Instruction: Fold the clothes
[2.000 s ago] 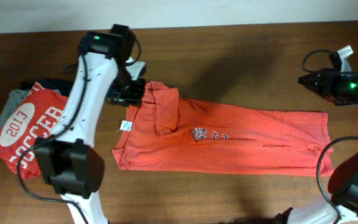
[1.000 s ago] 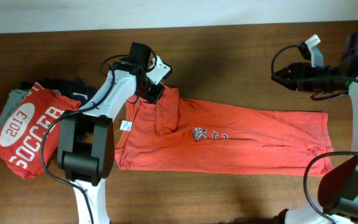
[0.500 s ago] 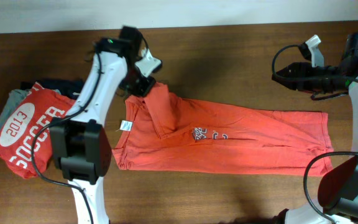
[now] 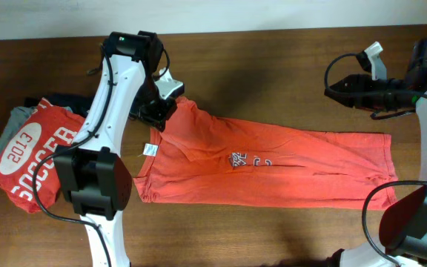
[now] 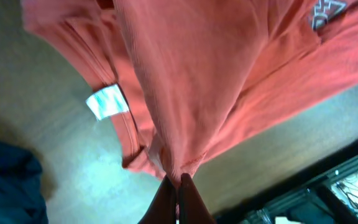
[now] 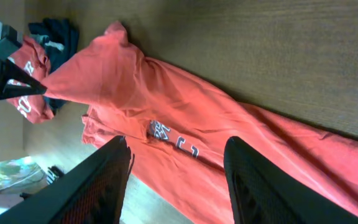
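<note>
Left jaws are pinched shut on a corner of the shirt [image 4: 273, 167], holding it up off the counter [image 4: 273, 67], probably to spread it flat; right jaws hang half-open, empty, well apart.

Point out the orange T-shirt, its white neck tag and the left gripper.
orange T-shirt [image 4: 273, 178], overhead view, middle of the body cloth.
white neck tag [image 4: 149, 150], overhead view, middle of the tag.
left gripper [image 5: 179, 183], left wrist view, between the fingertips pinching the shirt's cloth.
</note>
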`<state>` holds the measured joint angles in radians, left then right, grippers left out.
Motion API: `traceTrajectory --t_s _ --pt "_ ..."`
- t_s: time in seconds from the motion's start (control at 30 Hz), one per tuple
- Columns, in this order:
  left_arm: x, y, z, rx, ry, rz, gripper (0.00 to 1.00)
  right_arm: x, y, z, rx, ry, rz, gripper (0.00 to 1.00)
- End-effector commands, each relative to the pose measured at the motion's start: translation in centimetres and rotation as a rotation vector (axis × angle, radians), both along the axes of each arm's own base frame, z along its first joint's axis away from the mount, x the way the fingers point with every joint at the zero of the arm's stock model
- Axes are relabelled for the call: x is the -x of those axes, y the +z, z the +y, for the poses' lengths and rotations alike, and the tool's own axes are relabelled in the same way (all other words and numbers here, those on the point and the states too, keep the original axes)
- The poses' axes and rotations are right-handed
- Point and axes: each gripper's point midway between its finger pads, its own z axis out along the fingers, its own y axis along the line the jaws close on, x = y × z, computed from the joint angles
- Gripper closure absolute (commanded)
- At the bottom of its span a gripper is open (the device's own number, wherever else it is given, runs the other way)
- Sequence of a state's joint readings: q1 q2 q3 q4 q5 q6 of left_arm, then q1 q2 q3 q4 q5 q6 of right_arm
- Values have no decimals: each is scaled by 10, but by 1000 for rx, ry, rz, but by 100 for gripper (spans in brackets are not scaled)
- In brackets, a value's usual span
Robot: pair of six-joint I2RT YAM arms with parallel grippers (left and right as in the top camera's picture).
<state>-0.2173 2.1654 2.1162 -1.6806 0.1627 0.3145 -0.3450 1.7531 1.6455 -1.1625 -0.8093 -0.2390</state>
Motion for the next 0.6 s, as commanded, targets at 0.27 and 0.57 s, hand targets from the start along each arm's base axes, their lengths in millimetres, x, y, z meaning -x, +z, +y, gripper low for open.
traceTrajectory --t_s 0.27,0.57 --pt "16 -10 3 -31 63 73 99 1 6 1 13 4 -16 48" --pt "41 -43 8 -96 187 197 99 2 5 1 15 3 -13 48"
